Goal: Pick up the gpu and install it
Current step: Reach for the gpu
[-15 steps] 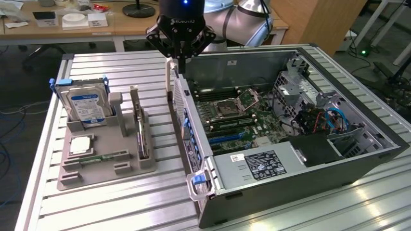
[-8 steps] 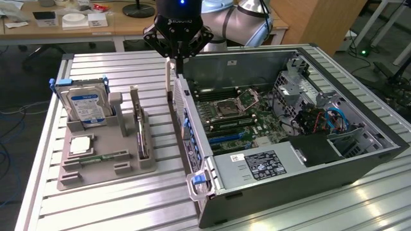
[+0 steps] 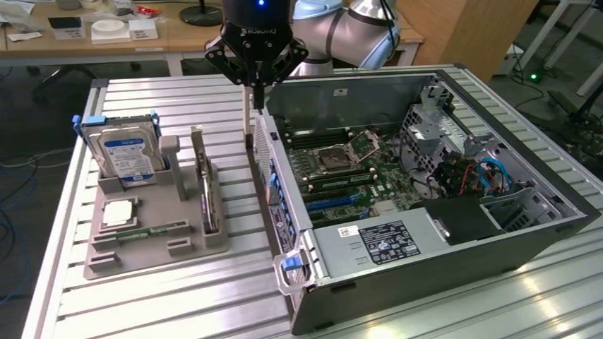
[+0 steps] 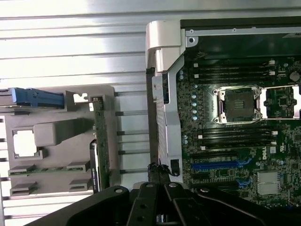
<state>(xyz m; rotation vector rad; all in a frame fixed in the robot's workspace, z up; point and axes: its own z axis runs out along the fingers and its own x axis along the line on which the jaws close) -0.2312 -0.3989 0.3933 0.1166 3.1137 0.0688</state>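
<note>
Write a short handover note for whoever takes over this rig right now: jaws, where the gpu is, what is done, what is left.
The gripper: jaws shut, holding nothing, above the wall of the open computer case that faces the gray holder.
The gpu: on edge in the holder, untouched.
Done: nothing yet.
Left: picking the gpu up and installing it in the case.

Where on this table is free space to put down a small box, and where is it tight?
Bare table lies between the grey holder and the near edge, and beyond the holder. The strip between holder and computer case is tight, under the gripper.
</note>
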